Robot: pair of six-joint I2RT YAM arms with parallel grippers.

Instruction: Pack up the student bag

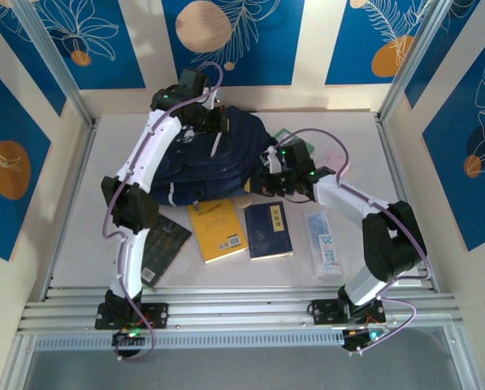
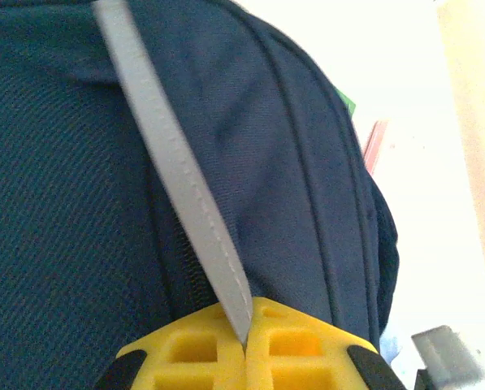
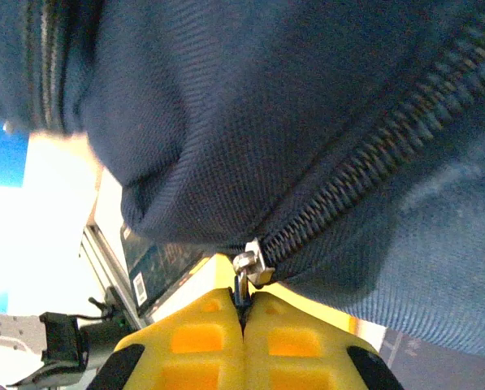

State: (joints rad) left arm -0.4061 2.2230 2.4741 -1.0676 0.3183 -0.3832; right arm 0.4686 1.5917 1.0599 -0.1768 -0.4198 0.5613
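Note:
The student bag (image 1: pixel 234 150), a navy-blue backpack, lies at the back middle of the table. My left gripper (image 1: pixel 205 122) is at its far top edge. In the left wrist view, the yellow jaws (image 2: pixel 246 341) are shut on a grey strap (image 2: pixel 177 171) that runs across the bag's fabric (image 2: pixel 63 203). My right gripper (image 1: pixel 268 175) is at the bag's near right side. The right wrist view has the jaws (image 3: pixel 244 313) shut on the zipper pull (image 3: pixel 242 288), which hangs from the metal slider (image 3: pixel 254 264) on the closed zipper (image 3: pixel 372 154).
In front of the bag lie a yellow book (image 1: pixel 218 230), a dark blue book (image 1: pixel 268 230), a clear packet (image 1: pixel 322 244) and a dark book (image 1: pixel 162 248) under the left arm. A green item (image 1: pixel 295 142) sits behind the right gripper. Metal rails edge the table.

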